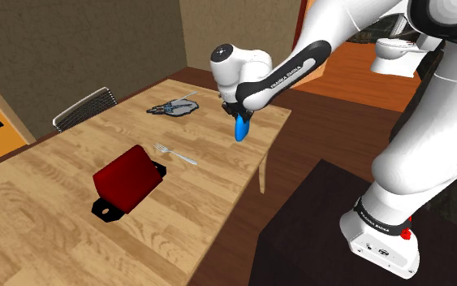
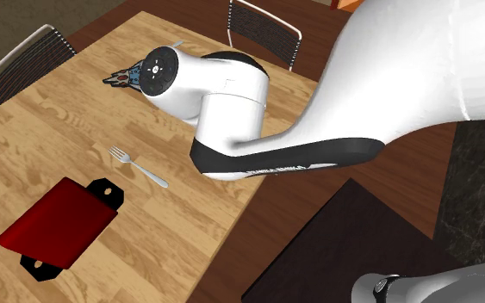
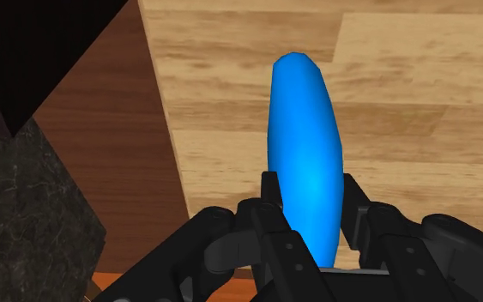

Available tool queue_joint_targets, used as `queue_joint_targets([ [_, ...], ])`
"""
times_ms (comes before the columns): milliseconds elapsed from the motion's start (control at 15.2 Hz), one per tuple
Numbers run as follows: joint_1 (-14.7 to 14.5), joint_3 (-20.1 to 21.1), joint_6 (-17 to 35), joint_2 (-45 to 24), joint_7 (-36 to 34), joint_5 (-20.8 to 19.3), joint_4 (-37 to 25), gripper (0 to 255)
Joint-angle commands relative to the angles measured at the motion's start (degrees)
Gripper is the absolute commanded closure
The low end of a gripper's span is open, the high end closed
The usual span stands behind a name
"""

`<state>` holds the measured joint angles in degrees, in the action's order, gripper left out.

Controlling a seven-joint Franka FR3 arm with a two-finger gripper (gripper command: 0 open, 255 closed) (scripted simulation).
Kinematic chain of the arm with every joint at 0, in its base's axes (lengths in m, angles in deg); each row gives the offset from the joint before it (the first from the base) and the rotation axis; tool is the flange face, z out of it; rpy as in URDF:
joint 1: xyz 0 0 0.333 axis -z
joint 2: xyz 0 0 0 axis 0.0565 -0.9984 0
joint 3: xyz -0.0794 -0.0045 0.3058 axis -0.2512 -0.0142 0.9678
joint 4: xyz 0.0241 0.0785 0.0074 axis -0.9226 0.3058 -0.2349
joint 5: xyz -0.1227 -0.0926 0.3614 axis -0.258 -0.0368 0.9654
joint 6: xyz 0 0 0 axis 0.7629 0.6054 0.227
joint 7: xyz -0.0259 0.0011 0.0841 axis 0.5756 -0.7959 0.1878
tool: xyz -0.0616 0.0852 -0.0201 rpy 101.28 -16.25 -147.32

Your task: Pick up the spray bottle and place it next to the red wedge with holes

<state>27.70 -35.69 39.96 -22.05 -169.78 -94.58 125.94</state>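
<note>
Claw (image 3: 310,190) clasps the blue spray bottle (image 3: 304,146) (above the table (image 3: 411,86))

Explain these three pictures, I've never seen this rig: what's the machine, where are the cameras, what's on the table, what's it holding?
The white machine is a robot arm on a dark box, ending in a black two-finger gripper. The shoulder view looks down from beside the stand; the second exterior view looks over the arm from another side; the wrist view looks along the gripper. On the wooden table lie a red wedge, a fork and a small blue-grey tool. The gripper is shut on the blue bottle, near the table's edge.
</note>
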Motion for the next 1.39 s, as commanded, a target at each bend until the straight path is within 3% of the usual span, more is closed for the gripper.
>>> queue_joint_targets([
  [0, 0.2, 0.3, -0.9, 1.3, 1.4, 1.5, -0.4, 255],
  [1320, 0.5, 0.7, -11.1, 9.5, 12.3, 11.0, -7.1, 255],
])
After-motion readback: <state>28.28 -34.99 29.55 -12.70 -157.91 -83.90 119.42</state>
